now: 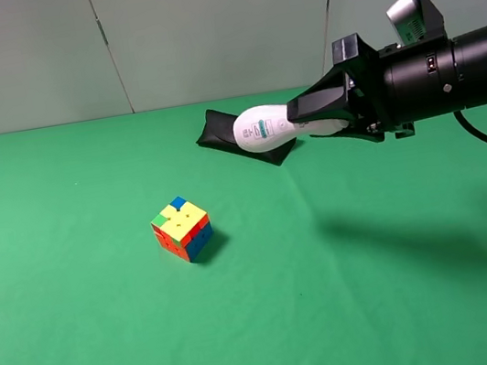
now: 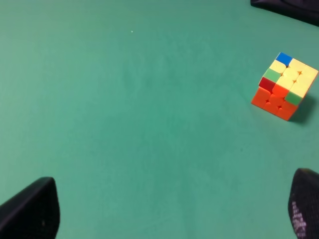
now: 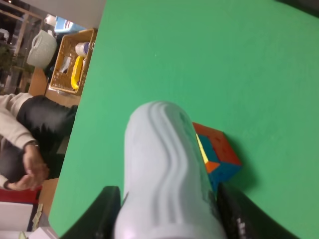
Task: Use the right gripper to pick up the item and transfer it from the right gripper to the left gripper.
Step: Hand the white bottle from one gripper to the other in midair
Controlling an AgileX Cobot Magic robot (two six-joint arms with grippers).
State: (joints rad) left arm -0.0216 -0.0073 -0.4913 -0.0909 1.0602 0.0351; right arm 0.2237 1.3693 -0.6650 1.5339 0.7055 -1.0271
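My right gripper (image 1: pixel 321 115) is shut on the item, a white contoured bottle (image 1: pixel 263 129), and holds it lying sideways in the air above the back right of the green table. The bottle's rounded base points left, its small label shows, and its cap is hidden between the jaws. In the right wrist view the bottle (image 3: pixel 164 179) fills the space between the two black fingers (image 3: pixel 107 209). My left gripper (image 2: pixel 169 209) is open and empty high over the cloth, with a fingertip (image 2: pixel 30 209) at each lower corner. It is out of the exterior view.
A multicoloured puzzle cube (image 1: pixel 182 228) stands mid-table; it also shows in the left wrist view (image 2: pixel 284 85) and the right wrist view (image 3: pixel 219 154). A black glasses case (image 1: pixel 217 131) lies behind the bottle. A seated person (image 3: pixel 25 144) and a basket (image 3: pixel 75 59) are beyond the table edge.
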